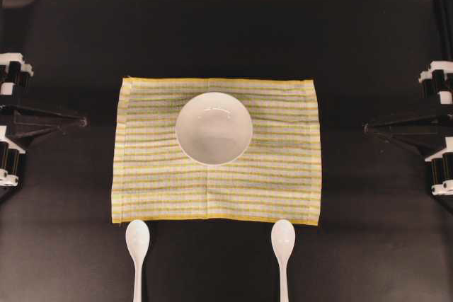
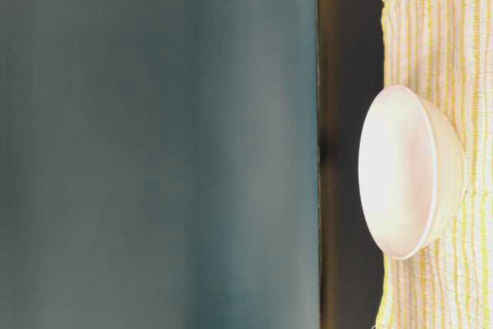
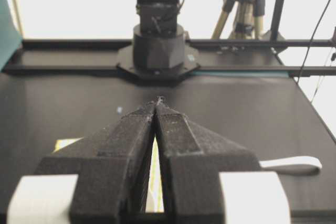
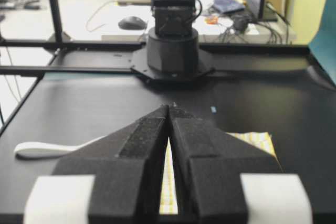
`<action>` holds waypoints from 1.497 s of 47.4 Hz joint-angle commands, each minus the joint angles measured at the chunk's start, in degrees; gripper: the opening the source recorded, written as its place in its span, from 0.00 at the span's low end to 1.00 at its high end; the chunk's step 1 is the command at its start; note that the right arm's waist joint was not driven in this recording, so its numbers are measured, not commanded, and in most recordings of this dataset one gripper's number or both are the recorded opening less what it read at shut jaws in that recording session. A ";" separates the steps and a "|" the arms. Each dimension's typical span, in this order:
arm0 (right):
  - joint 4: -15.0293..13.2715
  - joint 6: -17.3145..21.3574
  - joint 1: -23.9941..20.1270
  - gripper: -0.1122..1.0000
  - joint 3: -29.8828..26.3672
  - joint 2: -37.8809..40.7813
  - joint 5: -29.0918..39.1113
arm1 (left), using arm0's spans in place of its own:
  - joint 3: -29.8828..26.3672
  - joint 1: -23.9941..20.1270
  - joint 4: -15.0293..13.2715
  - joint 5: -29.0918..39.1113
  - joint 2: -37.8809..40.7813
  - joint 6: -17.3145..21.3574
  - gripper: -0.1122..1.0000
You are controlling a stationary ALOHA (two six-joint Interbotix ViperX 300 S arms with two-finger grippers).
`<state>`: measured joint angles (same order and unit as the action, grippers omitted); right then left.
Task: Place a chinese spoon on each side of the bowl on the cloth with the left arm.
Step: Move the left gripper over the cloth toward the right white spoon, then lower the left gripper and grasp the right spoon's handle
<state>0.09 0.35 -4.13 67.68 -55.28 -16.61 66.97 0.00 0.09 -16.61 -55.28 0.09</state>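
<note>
The white bowl (image 1: 214, 128) (image 2: 408, 171) sits on the far half of the striped yellow cloth (image 1: 283, 175) (image 2: 439, 28). Two white chinese spoons lie on the black table just in front of the cloth, one at the left (image 1: 137, 245) and one at the right (image 1: 283, 245), handles toward the front edge. My left gripper (image 1: 83, 122) (image 3: 157, 100) is moving, shut and empty, above the table's left side, well clear of the cloth. At the right side my right gripper (image 1: 367, 128) (image 4: 169, 107) is shut and empty too. One spoon (image 3: 294, 163) shows in the left wrist view and one spoon (image 4: 47, 149) in the right wrist view.
The black table (image 1: 226, 40) runs out past the cloth on every side. A teal backdrop (image 2: 154, 144) stands behind it. Opposite each wrist camera stands the other arm's base (image 3: 160, 40) (image 4: 173, 40).
</note>
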 commanded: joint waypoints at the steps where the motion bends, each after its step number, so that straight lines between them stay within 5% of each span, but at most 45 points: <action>1: 0.09 -0.18 0.00 0.13 -0.79 0.09 -0.53 | -2.46 1.14 2.20 2.46 3.52 -4.13 0.15; 8: 0.18 -0.09 0.00 0.09 -0.62 0.09 -0.26 | -5.98 1.41 2.29 7.91 10.72 -15.21 0.10; 22: 0.18 -0.26 0.00 0.09 -0.53 0.09 0.09 | -14.33 2.11 2.29 5.98 29.62 -33.31 0.10; 35: 0.18 -0.18 0.00 0.09 0.00 0.09 0.26 | -29.44 4.13 2.37 6.59 49.48 -35.86 0.19; 52: 0.62 -0.18 0.00 0.09 0.70 -0.09 0.62 | -48.52 7.38 2.37 16.26 67.59 -42.10 0.85; 62: 0.62 -0.18 0.00 0.09 0.70 -0.88 1.05 | -50.36 8.26 2.37 15.64 74.00 -49.04 0.83; 71: 0.62 -0.18 0.00 0.09 0.70 -1.14 1.05 | -51.42 9.32 2.37 14.85 77.78 -50.45 0.83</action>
<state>0.53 0.26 -4.13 68.82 -56.69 -15.21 16.79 8.70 2.29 -0.97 21.62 -50.27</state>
